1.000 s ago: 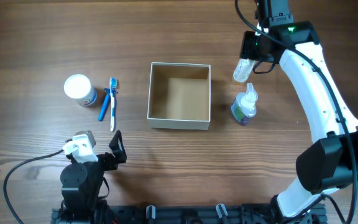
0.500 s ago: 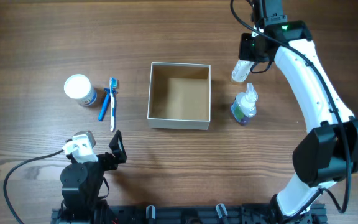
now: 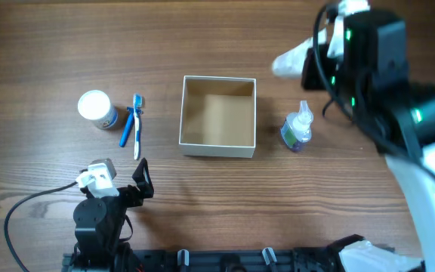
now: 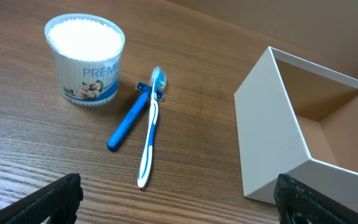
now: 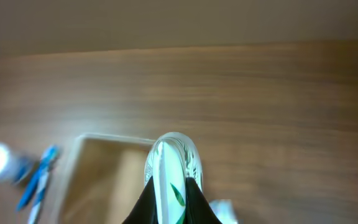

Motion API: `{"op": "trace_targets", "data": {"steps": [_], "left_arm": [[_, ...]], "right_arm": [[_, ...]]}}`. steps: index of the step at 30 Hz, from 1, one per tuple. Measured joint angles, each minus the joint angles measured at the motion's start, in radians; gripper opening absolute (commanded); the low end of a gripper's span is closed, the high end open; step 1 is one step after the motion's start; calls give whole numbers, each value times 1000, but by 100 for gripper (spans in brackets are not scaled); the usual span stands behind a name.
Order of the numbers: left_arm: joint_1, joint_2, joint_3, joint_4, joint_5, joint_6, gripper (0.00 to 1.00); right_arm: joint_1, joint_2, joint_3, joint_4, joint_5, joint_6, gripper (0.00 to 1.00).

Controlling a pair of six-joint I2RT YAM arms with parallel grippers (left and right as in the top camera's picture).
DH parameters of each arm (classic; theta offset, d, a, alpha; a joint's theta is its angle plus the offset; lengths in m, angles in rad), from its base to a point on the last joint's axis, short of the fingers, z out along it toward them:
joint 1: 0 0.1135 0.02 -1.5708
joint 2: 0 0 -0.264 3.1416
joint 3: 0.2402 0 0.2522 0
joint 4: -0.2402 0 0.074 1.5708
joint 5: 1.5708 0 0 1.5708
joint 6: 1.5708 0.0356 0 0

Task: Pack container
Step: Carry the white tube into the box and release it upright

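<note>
Only legible txt: "PREM…" on side of round white tub.

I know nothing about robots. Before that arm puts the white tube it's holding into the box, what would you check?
1. Grip: the right gripper is shut on the white tube: ok.
2. The container is open with nothing inside: ok.
3. Tube over the container: not ok; the overhead view shows it beyond the right wall.
4. The spray bottle stands upright, apart from the container: ok.
5. The left gripper is open and away from the container: ok.
6. Tube's height above the rim: ok, well clear of it.
</note>
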Motion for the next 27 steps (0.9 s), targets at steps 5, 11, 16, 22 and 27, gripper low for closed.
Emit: {"op": "trace_targets", "data": {"steps": [5,11,16,22,27], "left_arm": [[0,0,0,0,0,0,100],[0,0,0,0,0,0,100],[0,0,0,0,0,0,100],[0,0,0,0,0,0,100],[0,0,0,0,0,0,100]], "right_arm": [[142,52,0,-35,-8,111,4],[184,283,-1,-5,32,228,4],[183,446,-6,47,94,263,4],[183,521,-10,77,139,278,13],[183,523,-10,95,169,286,75]]}}
